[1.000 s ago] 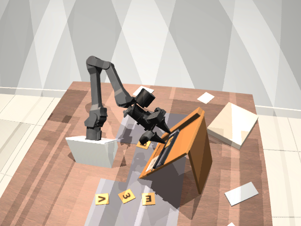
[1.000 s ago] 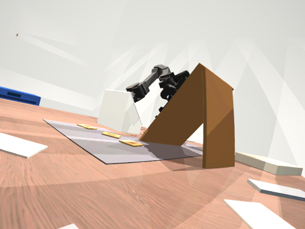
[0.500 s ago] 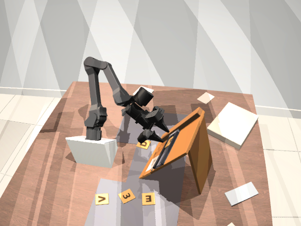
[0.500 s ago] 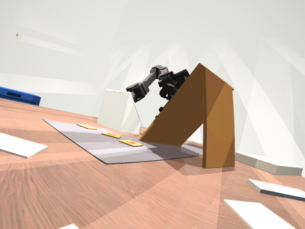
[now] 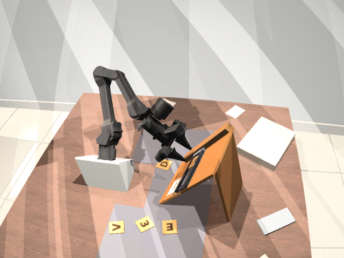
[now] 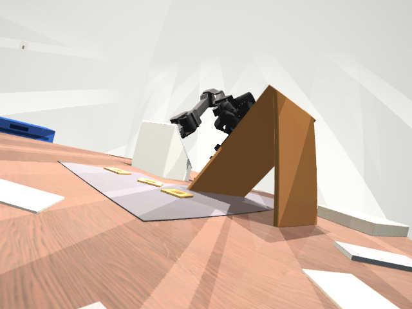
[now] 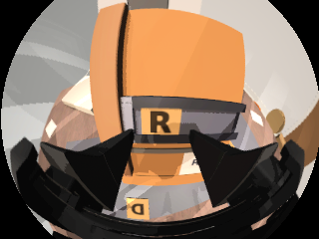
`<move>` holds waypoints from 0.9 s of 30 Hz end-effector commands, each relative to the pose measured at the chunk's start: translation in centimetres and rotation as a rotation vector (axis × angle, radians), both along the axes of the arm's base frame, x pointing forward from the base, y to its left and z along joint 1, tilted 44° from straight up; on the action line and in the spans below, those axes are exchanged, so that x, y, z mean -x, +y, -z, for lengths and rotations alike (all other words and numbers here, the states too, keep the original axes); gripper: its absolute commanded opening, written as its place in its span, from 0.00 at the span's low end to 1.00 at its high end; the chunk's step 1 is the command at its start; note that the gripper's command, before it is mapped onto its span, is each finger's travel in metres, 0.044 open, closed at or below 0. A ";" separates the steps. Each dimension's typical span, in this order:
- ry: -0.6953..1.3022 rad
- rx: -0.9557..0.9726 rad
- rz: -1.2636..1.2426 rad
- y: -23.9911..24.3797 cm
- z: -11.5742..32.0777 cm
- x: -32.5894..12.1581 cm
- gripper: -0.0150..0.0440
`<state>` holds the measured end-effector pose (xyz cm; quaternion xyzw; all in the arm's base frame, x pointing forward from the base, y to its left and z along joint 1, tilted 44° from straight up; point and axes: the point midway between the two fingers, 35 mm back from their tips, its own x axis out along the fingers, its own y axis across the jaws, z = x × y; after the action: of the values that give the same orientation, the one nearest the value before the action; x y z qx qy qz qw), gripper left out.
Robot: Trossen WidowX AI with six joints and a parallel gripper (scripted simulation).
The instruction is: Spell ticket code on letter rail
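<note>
The orange board (image 5: 212, 160) (image 6: 246, 156) (image 7: 189, 55) leans upright and carries the dark rail (image 7: 214, 105). A tile marked R (image 7: 160, 121) sits in the rail near its left end in the wrist view, with a narrow gap to the pale end piece. My gripper (image 5: 188, 155) (image 7: 162, 133) is open and empty, its fingertips close to the rail, either side of the R tile's lower edge. The D tile (image 5: 164, 164) (image 7: 138, 208) lies below the board. Three tiles lie apart: V-like (image 5: 116, 227), 3-like (image 5: 144, 223) and E-like (image 5: 169, 227). The ticket (image 5: 173, 187) (image 7: 191, 163) is partly hidden; its code is unreadable.
A grey mat (image 5: 183, 244) (image 6: 132, 203) lies under the loose tiles. The white arm base (image 5: 105, 174) (image 6: 154, 149) stands left of the board. A thick white slab (image 5: 266, 141) and a thin pale slab (image 5: 276, 220) lie to the right. The board's rear support (image 6: 296, 166) reaches the counter.
</note>
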<state>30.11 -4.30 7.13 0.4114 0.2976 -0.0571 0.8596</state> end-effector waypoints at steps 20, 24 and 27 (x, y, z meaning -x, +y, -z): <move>0.000 0.000 0.000 -0.1 -0.4 0.5 0.31; 0.000 0.000 0.000 -0.1 -0.4 0.5 0.25; 0.000 0.000 0.000 -0.1 -0.4 0.5 0.25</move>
<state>29.63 -4.39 7.48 0.4114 0.2984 -0.0572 0.8593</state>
